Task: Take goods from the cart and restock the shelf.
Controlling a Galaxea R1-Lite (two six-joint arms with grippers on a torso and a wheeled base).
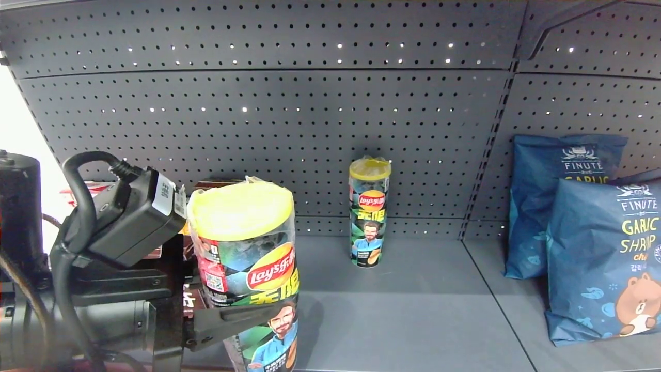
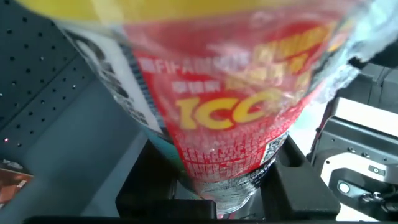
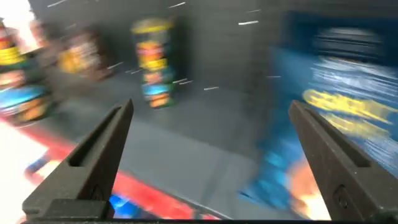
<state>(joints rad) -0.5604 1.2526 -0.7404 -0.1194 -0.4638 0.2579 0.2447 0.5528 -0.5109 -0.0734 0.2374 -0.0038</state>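
Your left tool [image 1: 242, 315] is clenched on a chip can [image 1: 242, 243], gripping it low on the body, with most of the can standing above the fingers. The can is near upright: long axis vertical, yellow lid up, printed front turned back toward you. Its base runs off the lower edge of the head view, so you cannot tell whether it touches the shelf [image 1: 413, 310] yet.

The main risk is a topple. The can is tall and narrow, and its wrap looks loose and glossy under the fingers, so it could slip or lean in the grip. If you let go before the base sits flat, it will likely fall.

A second chip can [image 1: 368, 212] stands beyond the left tool and off to its right, well apart. A wide sweep that way could knock it over.

Your right tool [image 3: 210, 109] is released, jaws spread wide, facing the shelf with blue snack bags [image 1: 599, 258] to its right.
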